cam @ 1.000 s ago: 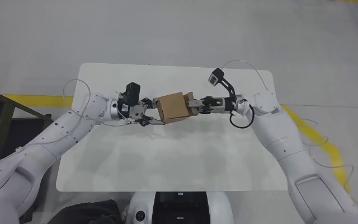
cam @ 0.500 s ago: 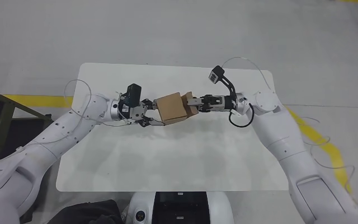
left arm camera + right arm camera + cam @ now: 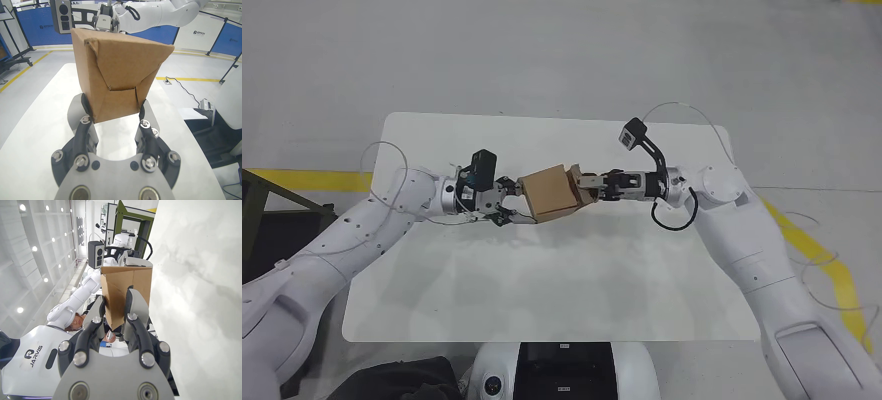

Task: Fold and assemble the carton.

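A brown cardboard carton (image 3: 550, 193) is held above the middle of the white table (image 3: 542, 290), between both arms. My left gripper (image 3: 510, 200) meets it from the left. In the left wrist view its two fingers (image 3: 86, 106) press on either side of the lower end of the carton (image 3: 117, 72), whose folded bottom flaps face the camera. My right gripper (image 3: 585, 187) meets it from the right. In the right wrist view that gripper (image 3: 115, 304) is part open around a loose flap of the carton (image 3: 140, 283), one finger on each side.
Bare table top (image 3: 37, 113) lies below and around the carton. A dark green frame (image 3: 262, 190) stands off the table's left side. A black object (image 3: 402, 380) sits on the floor near the table's front left corner.
The right arm's wrist has shifted slightly to the right. The carton and the left gripper have stayed almost where they were.
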`<control>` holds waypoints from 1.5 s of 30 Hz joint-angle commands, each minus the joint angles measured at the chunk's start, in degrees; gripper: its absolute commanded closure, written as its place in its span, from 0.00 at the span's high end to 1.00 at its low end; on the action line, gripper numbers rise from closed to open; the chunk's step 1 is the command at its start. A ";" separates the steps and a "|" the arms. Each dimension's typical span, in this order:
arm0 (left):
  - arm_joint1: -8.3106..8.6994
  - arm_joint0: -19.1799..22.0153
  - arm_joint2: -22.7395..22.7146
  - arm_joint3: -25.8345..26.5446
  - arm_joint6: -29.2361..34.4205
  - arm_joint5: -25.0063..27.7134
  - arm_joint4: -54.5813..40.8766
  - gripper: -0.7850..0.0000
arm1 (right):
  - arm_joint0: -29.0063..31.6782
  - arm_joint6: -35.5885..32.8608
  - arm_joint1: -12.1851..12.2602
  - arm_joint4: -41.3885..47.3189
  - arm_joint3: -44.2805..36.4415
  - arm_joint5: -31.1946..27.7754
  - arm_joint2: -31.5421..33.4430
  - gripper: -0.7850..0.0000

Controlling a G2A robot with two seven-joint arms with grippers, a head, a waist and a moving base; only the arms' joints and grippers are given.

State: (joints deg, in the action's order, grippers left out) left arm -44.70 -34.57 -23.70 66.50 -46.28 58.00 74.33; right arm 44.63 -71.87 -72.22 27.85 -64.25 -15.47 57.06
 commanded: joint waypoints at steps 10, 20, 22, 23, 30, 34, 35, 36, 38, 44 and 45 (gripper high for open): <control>-0.40 0.48 0.55 -0.40 0.00 0.00 0.15 0.00 | 0.39 0.79 0.25 -1.05 -1.04 1.42 0.21 0.18; -0.26 0.32 0.43 0.11 0.00 0.00 -0.56 0.00 | 0.16 1.03 0.15 0.45 0.69 0.52 0.55 0.08; -0.21 0.26 0.28 0.28 0.00 0.00 -0.76 0.00 | 0.21 0.90 0.14 0.98 1.09 0.12 0.68 0.07; -0.18 0.21 0.20 0.32 0.00 0.00 -0.86 0.00 | 0.25 0.68 0.12 1.34 1.23 -0.02 0.69 0.07; -0.04 -0.10 -0.03 0.64 0.00 0.00 -1.10 0.00 | 0.02 0.07 -0.02 1.09 1.54 0.10 0.05 0.00; -0.15 -0.21 0.37 0.37 0.00 0.00 -0.93 0.00 | -0.32 0.24 -0.50 1.27 2.29 0.09 -1.34 0.00; -0.26 -0.21 0.58 0.05 0.00 0.00 -1.08 0.00 | -0.41 0.20 -0.59 1.44 2.70 -0.19 -1.49 0.00; -0.38 -0.14 0.80 -0.26 0.00 0.00 -1.18 0.00 | -0.51 0.20 -0.65 1.59 3.08 -0.44 -1.57 0.00; -0.61 0.06 1.24 -0.61 0.00 0.00 -1.31 0.00 | -0.68 0.17 -0.65 1.49 3.68 -0.99 -1.45 0.00; -0.91 0.49 1.63 -1.31 0.00 0.00 -2.23 0.00 | 0.04 1.56 0.21 -0.02 3.83 -2.33 1.19 0.33; -0.92 0.50 1.61 -1.47 0.00 0.00 -2.36 0.00 | 0.28 2.35 0.48 -0.80 3.80 -2.30 1.91 0.43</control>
State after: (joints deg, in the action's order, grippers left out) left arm -45.61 -34.08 -22.06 65.19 -46.28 58.00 72.13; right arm 44.65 -70.35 -72.03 27.88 -60.40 -17.84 58.16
